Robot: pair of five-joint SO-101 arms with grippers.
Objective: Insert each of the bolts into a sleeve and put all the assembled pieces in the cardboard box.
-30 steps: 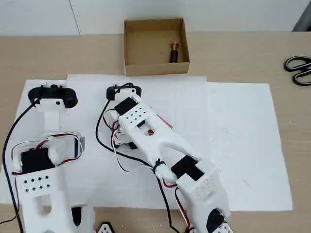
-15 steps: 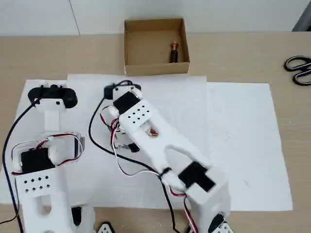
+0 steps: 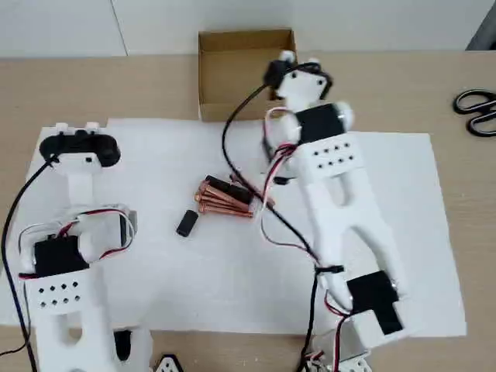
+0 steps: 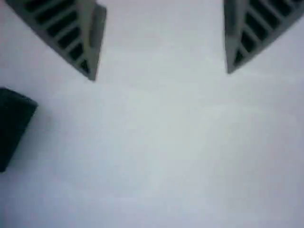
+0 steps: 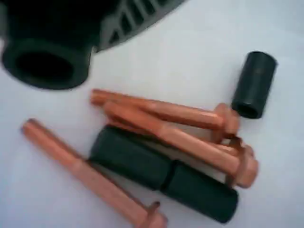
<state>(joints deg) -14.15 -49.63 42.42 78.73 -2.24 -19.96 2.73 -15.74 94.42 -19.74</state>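
Right wrist view: the bolts (image 5: 171, 128) lie in a bunch on the white paper (image 5: 190, 42), copper, heads all to one side, shafts touching & partly stacked. Two black sleeves lie end to end, this sleeve pair (image 5: 161, 175) resting against one side of the bunch. A single bolt (image 5: 90, 178) lies at a slant on the pair's other side, apart from the rest. A loose sleeve (image 5: 255, 84) lies near the bolt heads w/o touching them, one open end showing. The right gripper (image 5: 90, 28) pinches a further one, the held sleeve (image 5: 45, 61), up off the paper w/ its bore toward the camera; one ribbed jaw shows, tight against it. High view: the bunch sits approx mid-paper, the loose sleeve on the left arm's side of it. The box (image 3: 240, 110) stands on the table (image 3: 403, 85) at the paper's far edge, & the right arm stretches out to it, wrist over the box's corner. The left gripper (image 4: 159, 69) has its fingers spread wide above bare paper, well apart from the bolts. A dark block (image 4: 14, 123) sits at the edge of the left wrist view; can't tell what it is. Scissors (image 3: 477, 108) lie far off on the table's right side.
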